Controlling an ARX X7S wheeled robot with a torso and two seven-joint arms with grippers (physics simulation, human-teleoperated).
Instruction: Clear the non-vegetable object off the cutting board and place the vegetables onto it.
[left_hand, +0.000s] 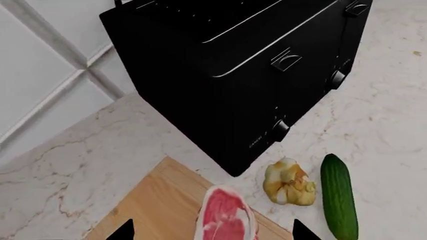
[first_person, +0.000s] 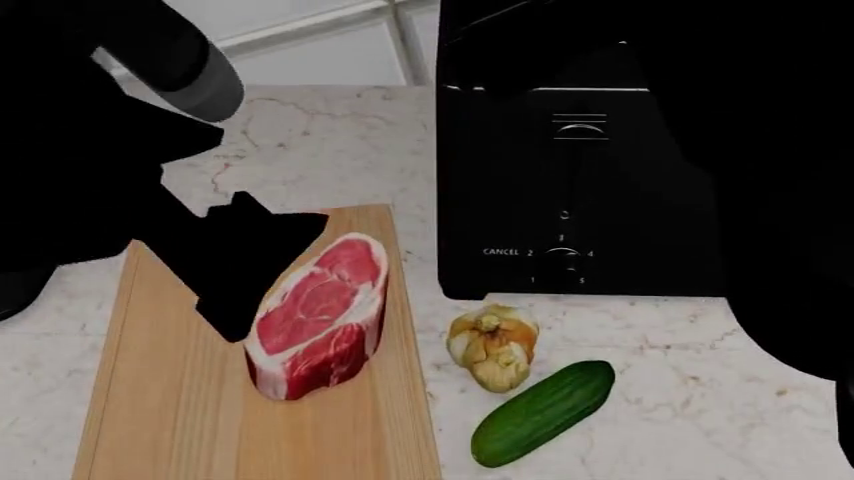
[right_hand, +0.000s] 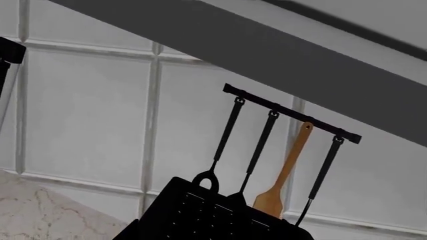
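Head view shows a black toaster standing on the marble counter just to the right of the cutting board, its control panel facing the camera, with a tiled wall behind. The slab of raw meat stands on edge on the board, near its right side. The garlic bulb lies on the counter in front of the toaster, and the cucumber lies slantwise just beside it, nearer the camera; both are off the board. The left arm reaches in from the upper left, and its gripper hangs low over the board right beside the meat's left face; its jaws look spread, with two dark fingertips set well apart in the left wrist view and the meat between them, but whether they touch it cannot be told. The right arm is a dark mass along the right edge; its gripper is not seen, and its wrist camera faces a rail of hanging utensils on the wall, one of them a wooden spatula.
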